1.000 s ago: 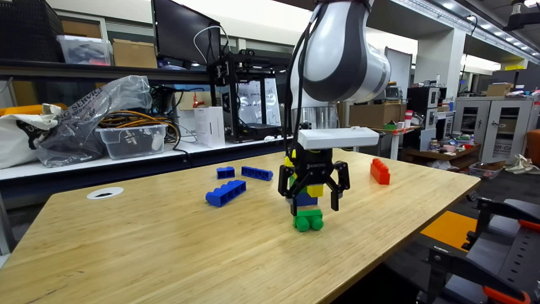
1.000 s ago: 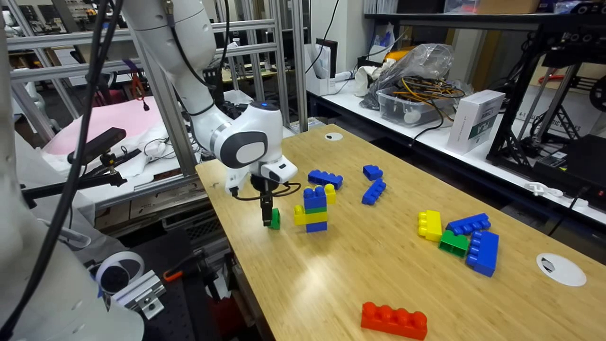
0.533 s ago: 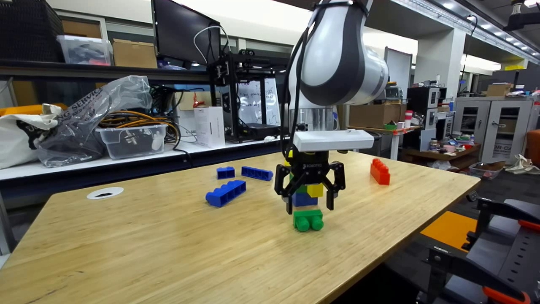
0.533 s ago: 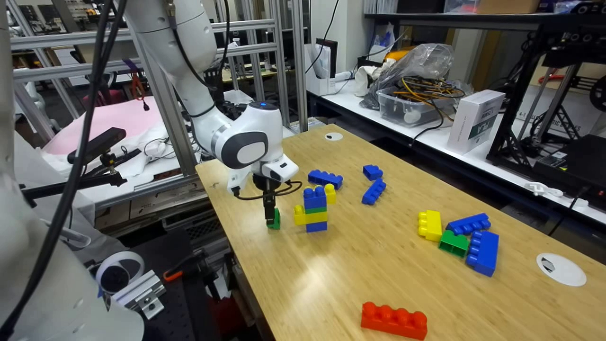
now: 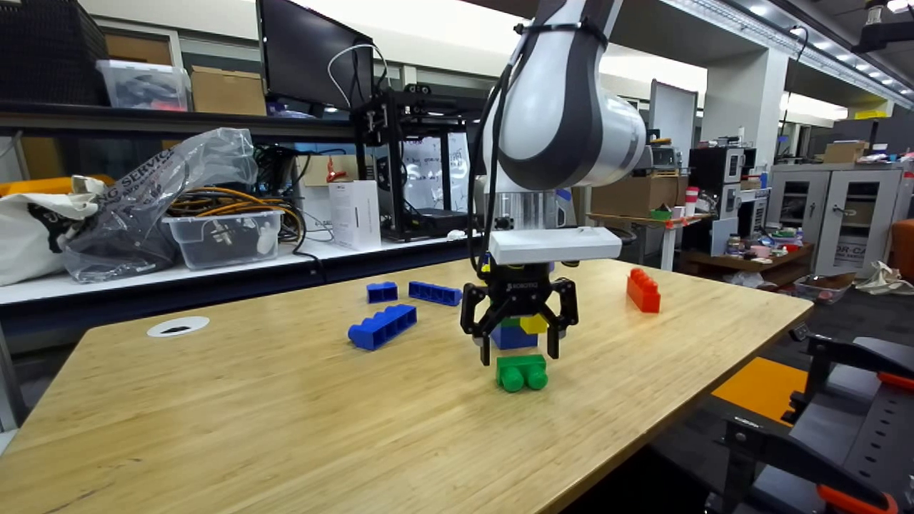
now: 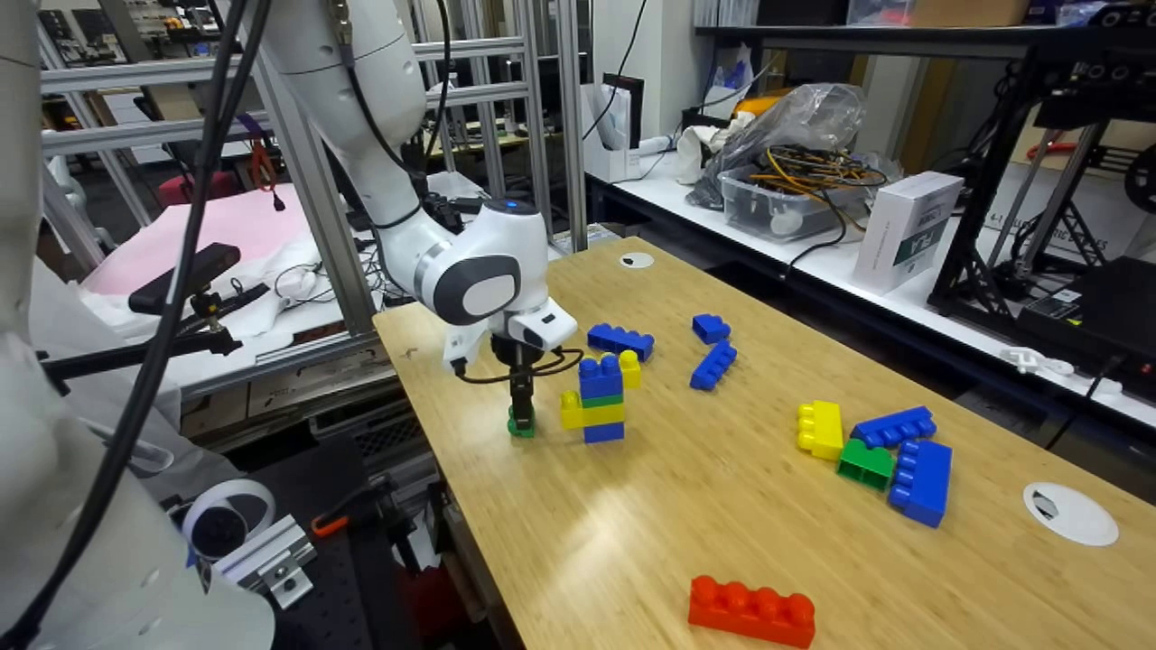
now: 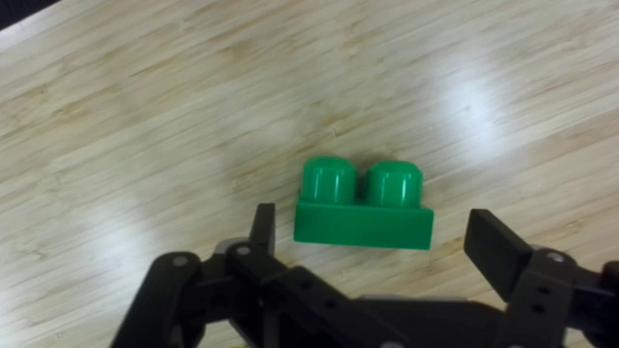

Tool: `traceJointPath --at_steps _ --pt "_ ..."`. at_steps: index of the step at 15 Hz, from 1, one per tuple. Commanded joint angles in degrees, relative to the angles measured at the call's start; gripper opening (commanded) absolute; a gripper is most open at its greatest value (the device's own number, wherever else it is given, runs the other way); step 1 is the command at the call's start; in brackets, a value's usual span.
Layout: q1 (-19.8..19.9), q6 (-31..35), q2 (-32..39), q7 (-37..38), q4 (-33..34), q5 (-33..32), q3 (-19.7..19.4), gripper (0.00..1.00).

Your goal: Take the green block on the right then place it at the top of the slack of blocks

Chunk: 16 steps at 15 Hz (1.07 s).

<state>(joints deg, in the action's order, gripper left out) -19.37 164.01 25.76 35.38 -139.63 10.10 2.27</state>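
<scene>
The green block [image 5: 521, 373] lies on its side on the table, its two studs facing away from the stack. In the wrist view the green block [image 7: 362, 224] sits between the two spread fingers, apart from both. My gripper [image 5: 520, 355] is open and empty, pointing down just above and behind the block in that exterior view. In an exterior view my gripper [image 6: 522, 422] partly covers the green block [image 6: 521, 433]. The stack of blocks [image 6: 602, 384] stands upright beside it, blue on top, then green, yellow and blue, with yellow blocks sticking out. The gripper partly hides the stack [image 5: 515, 338].
Several blue blocks [image 5: 383, 327] lie loose on the table [image 5: 285, 400]. A red block [image 6: 751, 612] lies farther off. Another green block [image 6: 865, 463] lies among a yellow block [image 6: 820, 430] and blue blocks [image 6: 921, 481]. The table edge is close to the green block and gripper.
My open gripper has moved a little toward the stack's side, leftward in an exterior view, and the wrist has come slightly lower. The blocks have not moved.
</scene>
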Motion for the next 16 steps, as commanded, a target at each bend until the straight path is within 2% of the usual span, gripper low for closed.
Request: traceJointPath --at_steps 1,11,12,14,16 --pt "-1.23 -0.53 1.92 1.12 1.80 -0.28 -0.86 1.00" --pt "-2.35 -2.28 1.76 3.23 1.40 -0.07 -0.88 1.00" --pt "-2.34 -2.43 1.71 3.52 1.31 -0.06 -0.87 0.75" --pt "-2.53 -2.33 1.63 4.12 1.09 -0.20 -1.01 0.67" --pt "-2.91 -2.38 1.61 4.80 1.06 -0.54 -1.31 0.52"
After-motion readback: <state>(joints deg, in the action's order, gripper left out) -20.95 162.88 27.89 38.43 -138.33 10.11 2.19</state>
